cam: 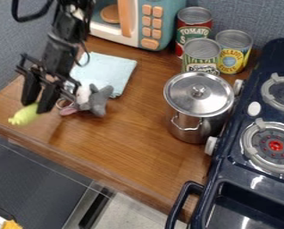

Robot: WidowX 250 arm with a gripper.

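Observation:
At the left of the counter hangs the black gripper (36, 106), its fingers closed around the upper end of a yellow-green toy (24, 115). The toy slants down to the left from the fingertips, near the counter's left front edge. Just right of the gripper lies a grey and white plush toy (97, 101) with a pinkish part. Behind the plush toy is a light blue cloth (106, 71) spread on the wood, partly covered by the toy.
A lidded steel pot (188, 123) stands right of centre, beside the dark blue toy stove (231, 167). Several cans, including a pineapple-pictured can (232, 53), stand behind it. A toy microwave (149, 24) is at the back. The counter's front edge (79, 162) runs diagonally.

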